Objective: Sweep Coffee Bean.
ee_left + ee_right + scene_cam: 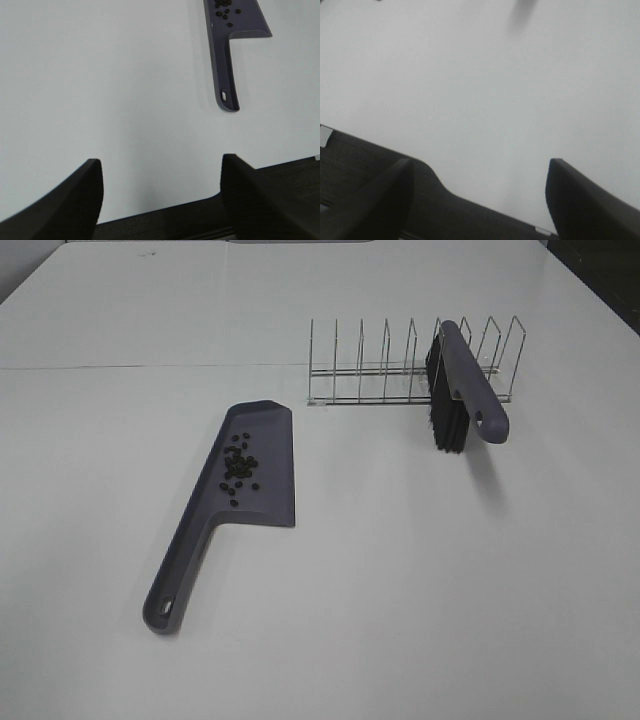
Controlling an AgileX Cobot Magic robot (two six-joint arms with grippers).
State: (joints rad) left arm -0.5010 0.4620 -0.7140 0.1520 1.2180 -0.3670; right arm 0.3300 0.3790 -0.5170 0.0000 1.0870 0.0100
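Left claw (160, 192) and right claw (477, 195) both spread apart, empty, above bare table (100, 90).

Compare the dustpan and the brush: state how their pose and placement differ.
The dustpan lies flat on the table; the brush leans tilted in the wire rack. The dustpan holds the coffee beans; the brush carries nothing. The dustpan sits left of the brush. Both are grey-purple with a hanging hole in the handle.

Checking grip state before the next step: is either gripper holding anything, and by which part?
Nothing is held. The left gripper and right gripper are both open over the bare white table, fingers apart with nothing between them.
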